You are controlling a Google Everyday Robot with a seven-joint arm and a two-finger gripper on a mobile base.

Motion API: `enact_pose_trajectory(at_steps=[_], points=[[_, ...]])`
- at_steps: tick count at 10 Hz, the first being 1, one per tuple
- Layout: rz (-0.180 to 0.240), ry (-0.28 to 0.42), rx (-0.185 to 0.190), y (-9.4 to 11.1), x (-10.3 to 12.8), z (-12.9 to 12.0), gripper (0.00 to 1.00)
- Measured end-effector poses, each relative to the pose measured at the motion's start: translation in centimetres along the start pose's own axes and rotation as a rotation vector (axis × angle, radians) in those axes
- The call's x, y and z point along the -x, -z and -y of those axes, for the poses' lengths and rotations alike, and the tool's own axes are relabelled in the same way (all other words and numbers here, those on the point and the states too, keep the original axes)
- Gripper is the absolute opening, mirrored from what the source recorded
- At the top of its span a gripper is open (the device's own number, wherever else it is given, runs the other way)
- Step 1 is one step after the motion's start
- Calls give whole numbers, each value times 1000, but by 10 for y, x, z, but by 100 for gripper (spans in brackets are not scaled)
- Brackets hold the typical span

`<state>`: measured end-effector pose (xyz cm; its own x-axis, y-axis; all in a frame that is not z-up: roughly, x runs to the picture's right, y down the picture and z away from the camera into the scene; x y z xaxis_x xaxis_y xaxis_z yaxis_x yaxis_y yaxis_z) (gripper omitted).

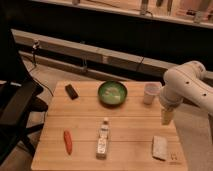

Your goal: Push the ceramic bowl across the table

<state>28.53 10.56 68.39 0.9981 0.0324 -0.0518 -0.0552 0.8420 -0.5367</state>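
Observation:
A green ceramic bowl (112, 93) sits on the wooden table (85, 122) near its far edge, at the middle. My gripper (166, 119) hangs from the white arm (187, 85) over the table's right side. It is well to the right of the bowl and a little nearer to me, not touching it.
A white cup (150, 93) stands right of the bowl, close to the arm. A black block (71, 91) lies at the far left, a carrot (67, 141) at the front left, a bottle (103, 138) at the front middle, a grey sponge (159, 147) at the front right. A black chair (17, 107) stands left of the table.

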Motion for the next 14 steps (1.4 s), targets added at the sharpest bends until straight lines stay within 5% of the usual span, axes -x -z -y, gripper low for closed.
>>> enact_pose_trajectory(at_steps=[14], points=[[0, 0, 0, 0, 0, 0, 80]])
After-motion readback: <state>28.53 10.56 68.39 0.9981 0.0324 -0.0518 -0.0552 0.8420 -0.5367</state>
